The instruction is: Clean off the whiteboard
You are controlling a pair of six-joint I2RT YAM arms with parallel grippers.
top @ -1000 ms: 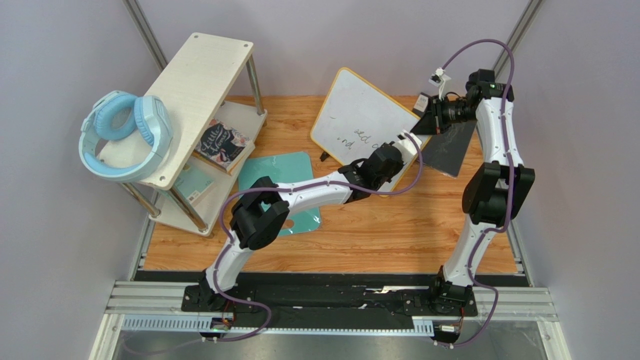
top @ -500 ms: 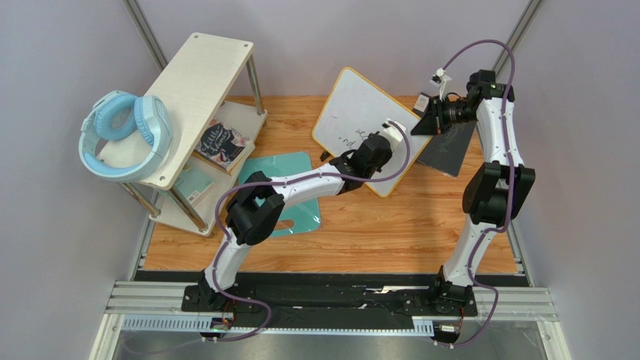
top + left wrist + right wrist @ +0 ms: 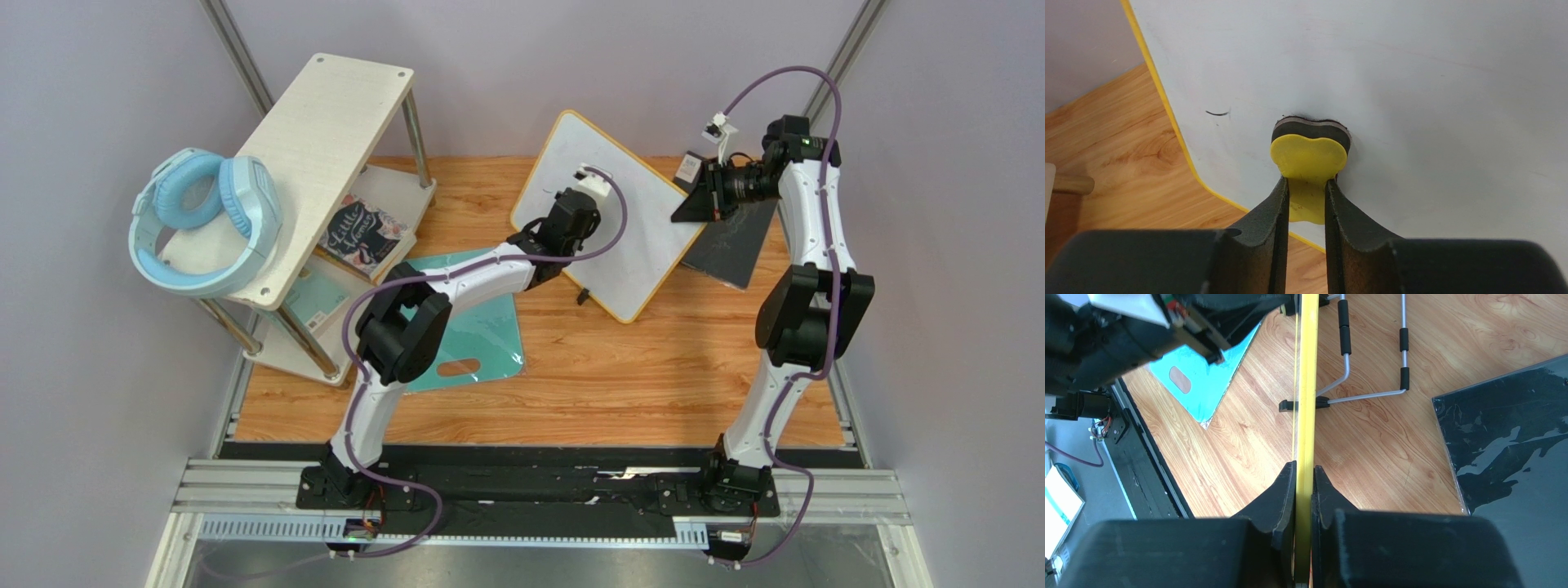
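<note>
The whiteboard (image 3: 638,233), white with a thin yellow frame, stands tilted at the back middle of the wooden table. My left gripper (image 3: 586,186) (image 3: 1308,184) is shut on a yellow eraser (image 3: 1309,156) whose dark felt presses on the board face (image 3: 1413,73). One short black mark (image 3: 1218,113) shows left of the eraser. My right gripper (image 3: 689,196) (image 3: 1303,471) is shut on the board's yellow edge (image 3: 1309,386), seen edge-on. The board's metal stand (image 3: 1370,361) shows behind it.
A teal cutting board (image 3: 472,325) lies under my left arm. A dark grey panel (image 3: 734,251) lies right of the whiteboard, also in the right wrist view (image 3: 1511,435). A wooden shelf (image 3: 325,123) with blue headphones (image 3: 202,221) and books stands at left.
My left gripper has swept the eraser leftward and up across the board. The handwriting seen earlier no longer shows in the top view. The right arm has not moved.
</note>
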